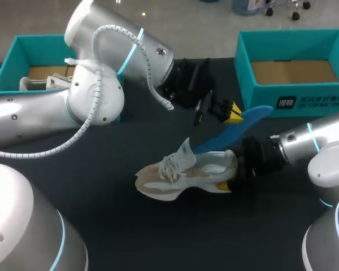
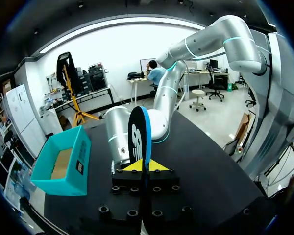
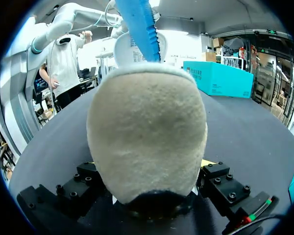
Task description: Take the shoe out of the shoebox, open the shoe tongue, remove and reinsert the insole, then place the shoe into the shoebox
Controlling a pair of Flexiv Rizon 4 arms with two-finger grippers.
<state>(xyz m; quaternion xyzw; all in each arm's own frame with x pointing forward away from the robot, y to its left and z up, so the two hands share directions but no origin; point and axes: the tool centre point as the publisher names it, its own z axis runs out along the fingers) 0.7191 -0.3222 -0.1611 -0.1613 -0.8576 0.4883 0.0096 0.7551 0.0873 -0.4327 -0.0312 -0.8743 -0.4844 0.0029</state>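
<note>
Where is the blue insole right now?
Head view, right of middle: the blue insole is pinched by the left gripper, its lower end in the shoe.

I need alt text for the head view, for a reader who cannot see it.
The left gripper holds a blue insole, its lower end in a white and beige shoe on a black table; the right gripper grips the shoe's heel. The left box and right box are teal.

Head view overhead from behind, wrist views close-up, all sharing insole (image 1: 253,114)
</note>
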